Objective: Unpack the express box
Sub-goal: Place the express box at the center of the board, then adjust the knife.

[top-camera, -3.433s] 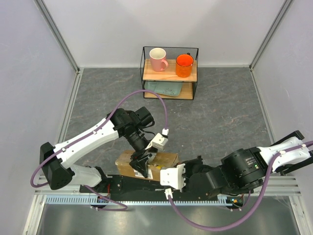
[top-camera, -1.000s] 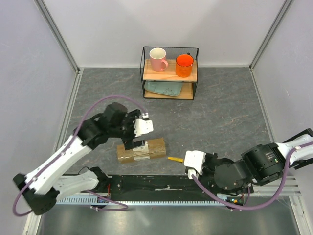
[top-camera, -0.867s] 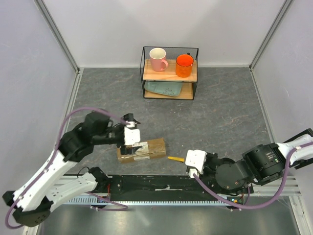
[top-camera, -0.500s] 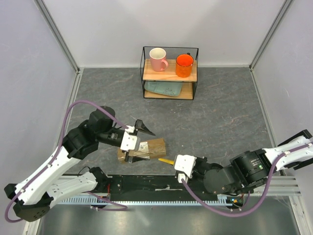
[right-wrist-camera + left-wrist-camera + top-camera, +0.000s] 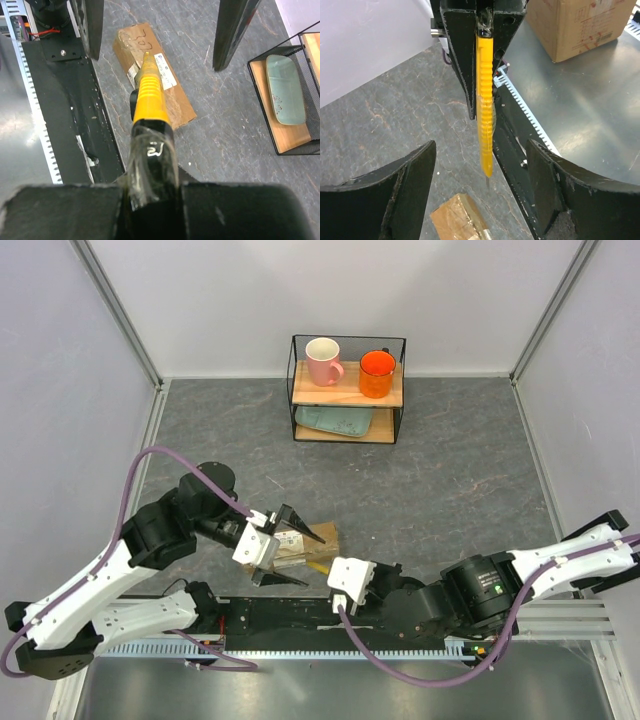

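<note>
The express box (image 5: 175, 102) lies flat on the grey worktop (image 5: 450, 470), close to the near edge and left of centre; seen from above, its long axis runs left to right, the right end angled slightly toward the back, and the white label faces up. The left hand (image 5: 480, 150) hovers at the box's left end with its fingers spread wide and the knife in the right hand between them. The right hand (image 5: 150, 197) is clamped on a yellow utility knife (image 5: 150, 95), whose tip points between the left hand's open fingers, well above the box. At the back stands a wire rack (image 5: 348, 338); a pink mug (image 5: 322, 362) and an orange mug (image 5: 377, 374) sit upright on its upper board; a pale green tray (image 5: 335, 422) lies on the lower one.
</note>
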Tool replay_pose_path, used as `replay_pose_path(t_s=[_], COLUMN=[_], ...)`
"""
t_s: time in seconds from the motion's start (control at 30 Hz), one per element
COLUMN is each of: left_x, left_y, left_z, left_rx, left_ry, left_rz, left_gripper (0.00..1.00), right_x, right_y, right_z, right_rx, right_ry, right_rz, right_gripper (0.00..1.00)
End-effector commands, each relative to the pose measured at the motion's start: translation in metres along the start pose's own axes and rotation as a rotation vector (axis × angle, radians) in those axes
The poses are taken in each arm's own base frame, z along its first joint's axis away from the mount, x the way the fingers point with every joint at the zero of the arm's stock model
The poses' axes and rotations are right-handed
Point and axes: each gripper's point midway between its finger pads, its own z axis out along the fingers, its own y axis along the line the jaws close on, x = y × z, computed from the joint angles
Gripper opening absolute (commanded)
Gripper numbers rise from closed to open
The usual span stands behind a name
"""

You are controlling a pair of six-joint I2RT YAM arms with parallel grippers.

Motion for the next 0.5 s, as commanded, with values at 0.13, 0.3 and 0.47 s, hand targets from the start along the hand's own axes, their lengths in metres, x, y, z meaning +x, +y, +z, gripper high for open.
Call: replay_pose_path(t_s=[0.13,0.3,0.47], left_x=[0.008,0.013,0.013], left_y=[-0.002,0.012,0.021], left_z=[0.006,0.005,0.004], left_rx=[0.002,-0.071,-0.121], left_ry=[0.006,0.032,0.034], left_rz=[0.001,0.018,0.016], left_gripper=[0.52,0.15,0.02], right_x=[-0.042,-0.047,-0.057], right_y=[-0.006,-0.003,0.0], right_z=[0.003,0.004,0.0], right_rx=[0.042,0.023,-0.023], right_ry=[-0.089,-0.109,-0.151], right_rz=[0.097,0.12,0.131], right_gripper=[0.0,0.0,0.0])
